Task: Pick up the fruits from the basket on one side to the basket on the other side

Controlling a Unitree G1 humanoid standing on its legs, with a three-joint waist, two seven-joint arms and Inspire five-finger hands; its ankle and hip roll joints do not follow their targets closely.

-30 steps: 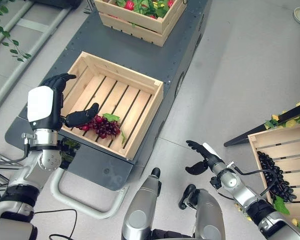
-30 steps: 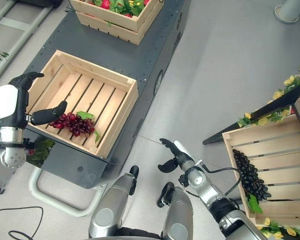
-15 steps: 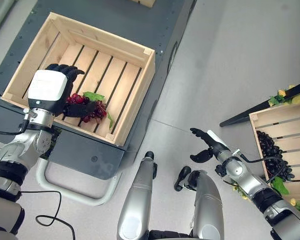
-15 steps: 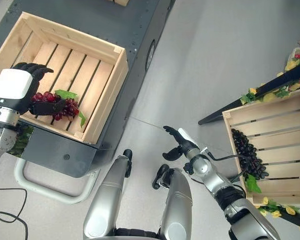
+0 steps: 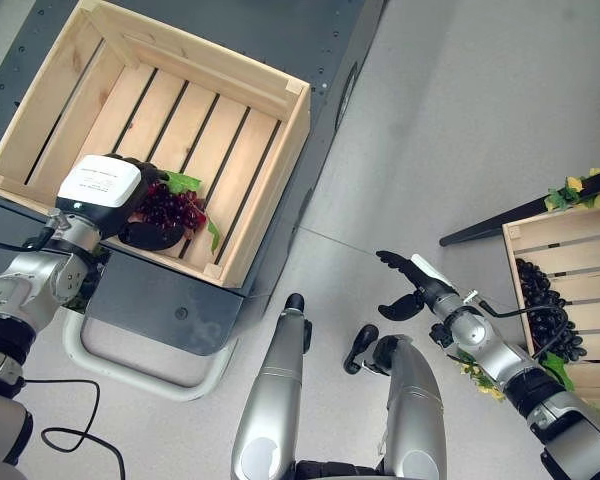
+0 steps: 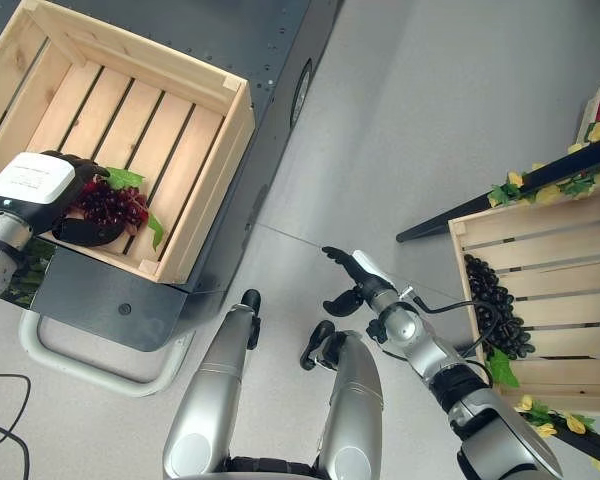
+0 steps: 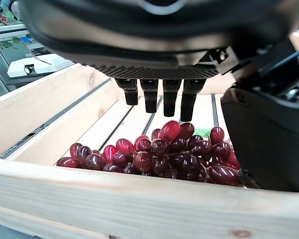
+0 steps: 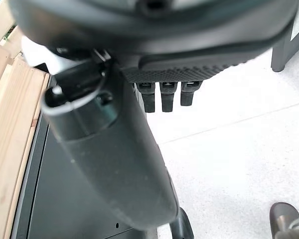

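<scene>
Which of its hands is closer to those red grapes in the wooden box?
Left. The left hand is open just over the red grapes; the right hand hangs open over the floor, well away.

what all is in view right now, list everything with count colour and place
red grapes: one bunch, dark red with green leaves, near front corner of the left crate, by the left hand
left crate: one, pale wood, on the dark platform at the robot's left
dark platform: one, dark grey, under the left crate
black grapes: one bunch, black, in the right crate
right crate: one, pale wood, at the robot's right
yellow flowers: a few, yellow with green leaves, behind the right crate
left hand: dark, fingers open over the red grapes
right hand: dark, open, over the floor
</scene>
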